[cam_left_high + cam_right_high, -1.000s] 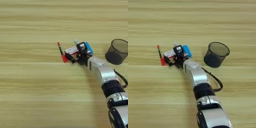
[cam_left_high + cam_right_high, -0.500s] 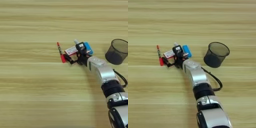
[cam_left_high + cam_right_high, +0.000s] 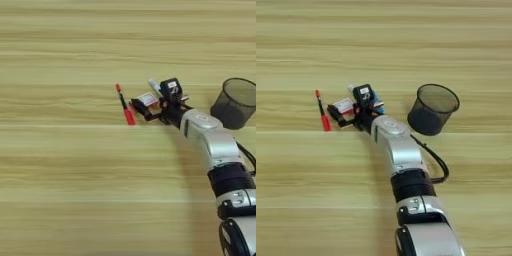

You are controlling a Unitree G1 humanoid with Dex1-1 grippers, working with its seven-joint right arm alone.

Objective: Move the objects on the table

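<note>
Hand (image 3: 152,102) spread around small box (image 3: 148,99), no grip yet | pen (image 3: 125,106) just left, marker (image 3: 154,85) behind, mesh cup (image 3: 433,109) well right on worktop (image 3: 75,175) | progress: everything looks unmoved

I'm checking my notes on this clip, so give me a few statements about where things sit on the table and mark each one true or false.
1. The black mesh cup stands upright. True.
2. The pen lies inside the cup. False: it lies on the table, on the far side of the gripper from the cup.
3. The right gripper is at the small white-and-red box. True.
4. The pen's red cap points away from the robot. False: the capped end is nearer.
</note>
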